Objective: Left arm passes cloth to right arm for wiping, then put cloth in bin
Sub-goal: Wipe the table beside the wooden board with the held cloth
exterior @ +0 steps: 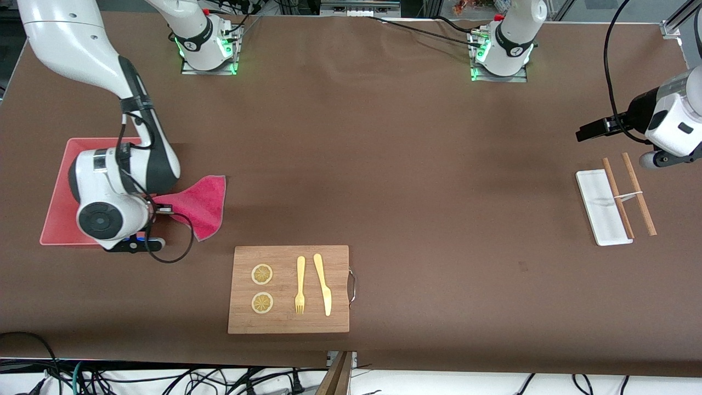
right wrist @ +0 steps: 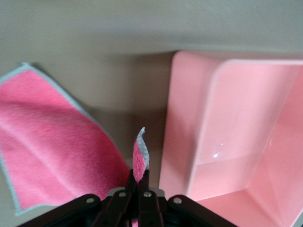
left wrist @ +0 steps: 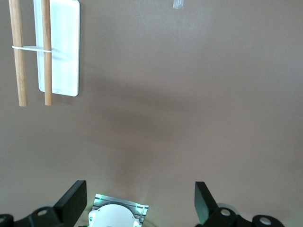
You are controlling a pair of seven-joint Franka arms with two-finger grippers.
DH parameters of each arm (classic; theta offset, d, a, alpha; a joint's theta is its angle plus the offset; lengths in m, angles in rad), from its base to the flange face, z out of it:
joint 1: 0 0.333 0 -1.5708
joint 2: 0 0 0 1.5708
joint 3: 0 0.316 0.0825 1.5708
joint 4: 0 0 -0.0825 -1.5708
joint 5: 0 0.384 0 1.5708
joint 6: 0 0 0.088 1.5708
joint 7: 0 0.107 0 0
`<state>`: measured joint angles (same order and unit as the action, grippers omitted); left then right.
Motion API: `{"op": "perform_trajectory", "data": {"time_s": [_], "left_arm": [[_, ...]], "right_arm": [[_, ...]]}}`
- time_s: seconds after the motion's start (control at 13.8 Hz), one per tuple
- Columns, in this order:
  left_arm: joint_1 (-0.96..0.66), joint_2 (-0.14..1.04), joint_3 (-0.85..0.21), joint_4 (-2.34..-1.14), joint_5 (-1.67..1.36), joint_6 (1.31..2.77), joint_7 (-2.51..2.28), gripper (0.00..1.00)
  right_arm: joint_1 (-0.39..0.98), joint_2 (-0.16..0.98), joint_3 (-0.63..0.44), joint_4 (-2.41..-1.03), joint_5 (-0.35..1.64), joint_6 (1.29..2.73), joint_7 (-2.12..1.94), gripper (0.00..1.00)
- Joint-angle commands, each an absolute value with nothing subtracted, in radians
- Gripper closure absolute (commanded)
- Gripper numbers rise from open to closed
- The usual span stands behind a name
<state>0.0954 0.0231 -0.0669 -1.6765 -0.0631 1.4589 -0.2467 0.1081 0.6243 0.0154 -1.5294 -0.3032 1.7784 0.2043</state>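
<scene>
The magenta-red cloth [exterior: 202,204] with a grey edge hangs from my right gripper [exterior: 159,209], which is shut on one corner of it beside the salmon-pink bin [exterior: 57,203]. In the right wrist view the pinched corner of the cloth [right wrist: 140,161] sticks up between the shut fingers, the rest of it spreads over the table, and the bin [right wrist: 227,137] lies right beside it. My left gripper [exterior: 589,130] is open and empty, held up over the left arm's end of the table; its fingertips [left wrist: 75,201] stand wide apart.
A wooden cutting board [exterior: 289,289] with two lemon slices, a fork and a knife lies near the front camera. A small white rack [exterior: 600,206] with two wooden bars stands at the left arm's end, also in the left wrist view [left wrist: 61,47].
</scene>
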Motion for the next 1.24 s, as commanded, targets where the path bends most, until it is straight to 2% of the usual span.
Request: {"op": "perform_trajectory", "data": {"time_s": [0.0,0.07,0.22,0.51,0.8,1.16], "left_arm": [[-0.100,-0.029,0.116,-1.694,-0.034,1.454,-0.222,0.00],[-0.148,-0.026,0.162,-1.677,-0.035,1.457,-0.212,0.00],[-0.152,-0.017,0.163,-1.651,-0.038,1.465,-0.178,0.00],[-0.152,-0.018,0.152,-1.649,-0.035,1.465,-0.172,0.00],[-0.146,-0.015,0.158,-1.648,-0.032,1.492,-0.088,0.00],[-0.129,0.026,0.163,-1.605,-0.038,1.488,-0.051,0.00]], "right_arm": [[0.214,0.621,0.017,-1.523,-0.328,1.763,0.355,1.00],[0.244,0.629,0.017,-1.523,-0.321,1.769,0.427,1.00],[0.293,0.646,0.023,-1.523,-0.302,1.804,0.553,1.00],[0.388,0.666,0.021,-1.523,-0.088,1.919,0.734,1.00],[0.488,0.683,0.023,-1.511,0.015,2.029,0.912,1.00],[0.512,0.680,0.023,-1.433,0.297,2.045,0.996,1.00]]}}
